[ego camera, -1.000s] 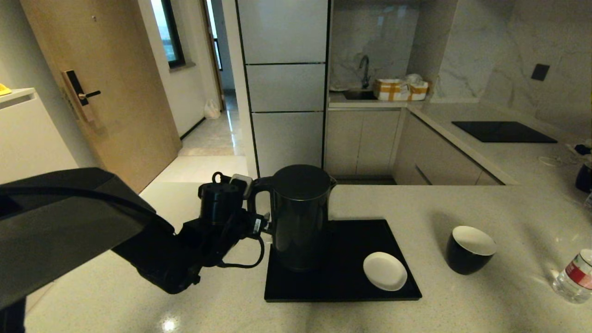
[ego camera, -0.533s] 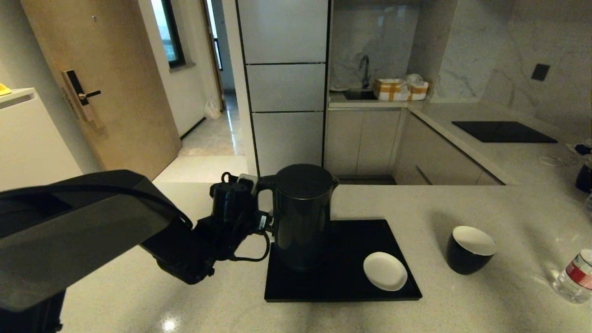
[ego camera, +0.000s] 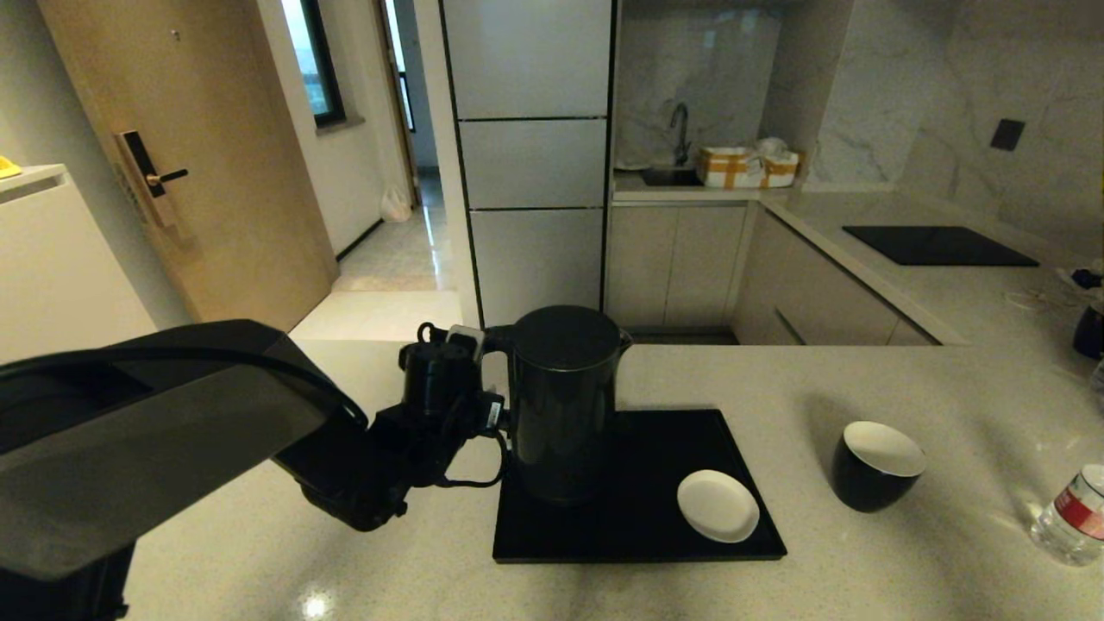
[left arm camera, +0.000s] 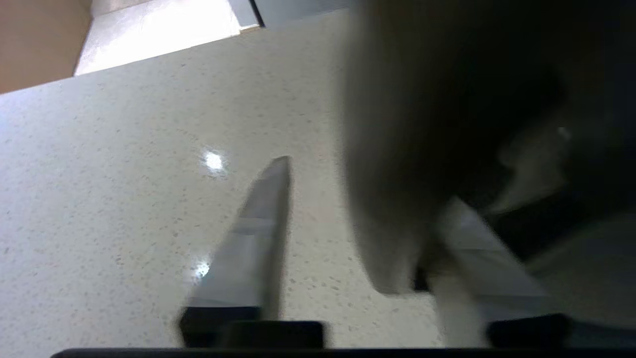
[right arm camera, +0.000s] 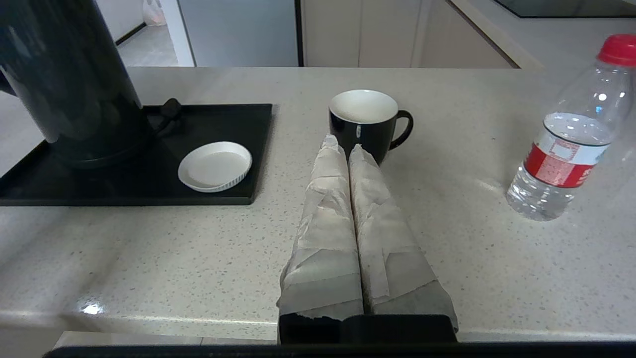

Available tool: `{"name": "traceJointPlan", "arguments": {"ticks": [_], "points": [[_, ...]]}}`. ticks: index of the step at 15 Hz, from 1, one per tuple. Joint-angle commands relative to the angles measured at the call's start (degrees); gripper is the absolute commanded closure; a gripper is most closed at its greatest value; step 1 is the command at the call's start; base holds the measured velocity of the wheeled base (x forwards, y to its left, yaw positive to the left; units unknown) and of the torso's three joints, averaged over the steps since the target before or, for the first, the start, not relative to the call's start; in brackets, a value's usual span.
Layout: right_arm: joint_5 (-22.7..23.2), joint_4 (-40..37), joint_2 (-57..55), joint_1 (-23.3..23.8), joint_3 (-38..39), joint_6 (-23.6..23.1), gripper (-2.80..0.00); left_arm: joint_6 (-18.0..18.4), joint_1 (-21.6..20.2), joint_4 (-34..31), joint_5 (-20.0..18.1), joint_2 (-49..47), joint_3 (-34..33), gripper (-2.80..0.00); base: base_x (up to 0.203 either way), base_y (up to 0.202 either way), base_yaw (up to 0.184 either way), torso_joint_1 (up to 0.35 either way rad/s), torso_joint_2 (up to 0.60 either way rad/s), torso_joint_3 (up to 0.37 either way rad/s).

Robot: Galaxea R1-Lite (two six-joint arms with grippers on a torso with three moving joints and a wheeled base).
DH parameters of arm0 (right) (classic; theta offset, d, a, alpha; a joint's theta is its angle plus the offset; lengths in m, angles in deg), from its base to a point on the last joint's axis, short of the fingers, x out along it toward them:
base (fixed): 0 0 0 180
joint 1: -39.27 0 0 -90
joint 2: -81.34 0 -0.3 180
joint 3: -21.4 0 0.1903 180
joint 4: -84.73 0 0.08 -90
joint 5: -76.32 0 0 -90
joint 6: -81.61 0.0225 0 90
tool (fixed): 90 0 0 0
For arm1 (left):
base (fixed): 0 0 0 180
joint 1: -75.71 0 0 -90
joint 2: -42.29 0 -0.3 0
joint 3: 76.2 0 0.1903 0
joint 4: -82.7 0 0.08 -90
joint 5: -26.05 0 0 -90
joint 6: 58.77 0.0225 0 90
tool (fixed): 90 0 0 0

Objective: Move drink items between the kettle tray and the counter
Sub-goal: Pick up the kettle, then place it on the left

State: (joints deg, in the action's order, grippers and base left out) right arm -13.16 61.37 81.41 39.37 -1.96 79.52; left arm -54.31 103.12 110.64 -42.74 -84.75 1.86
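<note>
The tall black kettle (ego camera: 561, 405) stands at the back left of the black kettle tray (ego camera: 655, 535) on the pale counter (ego camera: 862, 569). My left gripper (ego camera: 490, 373) is at the kettle's loop handle. In the left wrist view the left gripper (left arm camera: 367, 199) straddles the blurred dark handle (left arm camera: 397, 149). One finger (left arm camera: 263, 228) stands clear of it, with counter showing in the gap. The black cup (ego camera: 873, 466), white inside, and the red-capped bottle (ego camera: 1069, 517) stand on the counter right of the tray. My right gripper (right arm camera: 343, 144) is shut and empty, well short of the cup (right arm camera: 367, 122).
A small white saucer (ego camera: 718, 505) lies on the tray's front right part. A black cooktop panel (ego camera: 938, 245) sits on the far side counter. A dark object (ego camera: 1088, 332) stands at the far right edge. The counter's front edge runs just under my right gripper.
My left arm has moved right, up to the kettle's handle, and its fingers have drawn closer together around the handle. The kettle, cup, bottle and right gripper have not moved.
</note>
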Motion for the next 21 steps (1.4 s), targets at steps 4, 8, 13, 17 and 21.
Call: {"name": "traceJointPlan", "arguments": {"ticks": [4,8,13,17,21], "points": [[0.0,0.1,0.0,0.0,0.0,0.0,0.00,-0.3,1.5,0.4,0.0,1.7,-1.4,0.00,0.000,0.000,0.000,0.000,0.00,0.000],[0.0,0.0,0.0,0.0,0.0,0.0,0.00,-1.8,1.6,0.2,0.0,3.7,-2.3,0.00,0.000,0.000,0.000,0.000,0.00,0.000],[0.0,0.0,-0.1,0.0,0.0,0.0,0.00,-9.7,1.0,-4.8,0.0,14.5,-3.5,0.00,0.000,0.000,0.000,0.000,0.00,0.000],[0.0,0.0,0.0,0.0,0.0,0.0,0.00,-15.5,-2.4,-8.6,0.0,18.2,-3.7,0.00,0.000,0.000,0.000,0.000,0.00,0.000],[0.0,0.0,0.0,0.0,0.0,0.1,0.00,-19.2,-9.4,-15.1,-4.0,26.4,-7.3,0.00,0.000,0.000,0.000,0.000,0.00,0.000]]}}
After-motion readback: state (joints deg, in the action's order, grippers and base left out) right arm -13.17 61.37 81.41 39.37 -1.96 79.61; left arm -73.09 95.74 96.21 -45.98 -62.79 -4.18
